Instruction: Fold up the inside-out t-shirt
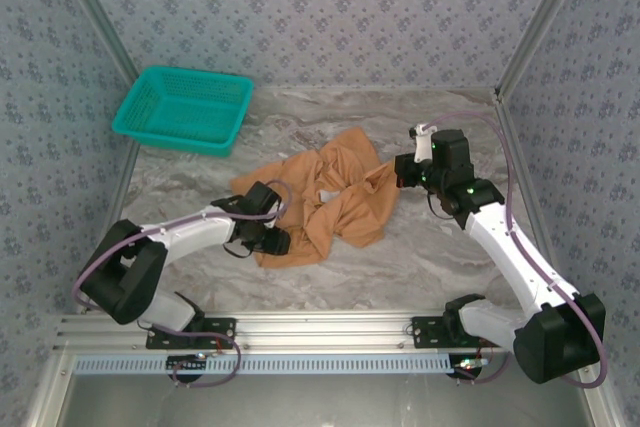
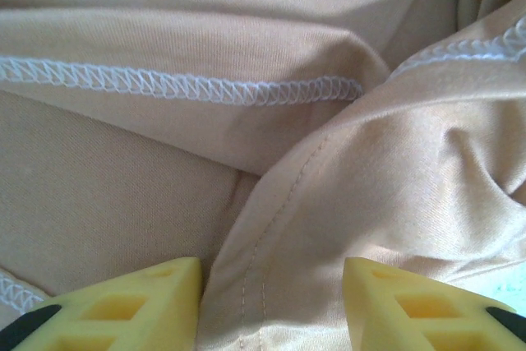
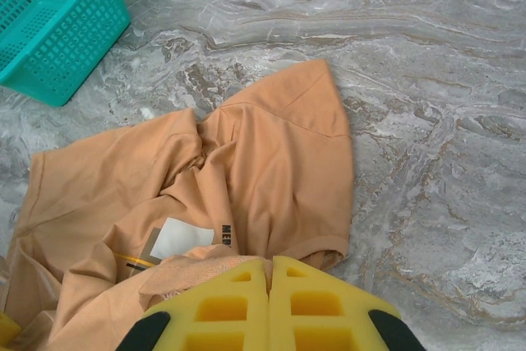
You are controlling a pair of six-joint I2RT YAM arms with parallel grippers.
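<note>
I see the left gripper (image 2: 271, 289) fingers apart astride a fold of the inside-out t-shirt (image 2: 394, 187); right gripper (image 3: 269, 267) closed, pinching its edge.

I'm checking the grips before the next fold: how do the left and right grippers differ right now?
The left gripper has its fingers apart, with a fold of the t-shirt lying between them; the right gripper has its fingers pressed together. The left gripper sits over the shirt's near-left part, the right gripper at its right edge. Both have yellow fingers and are at the cloth.
</note>
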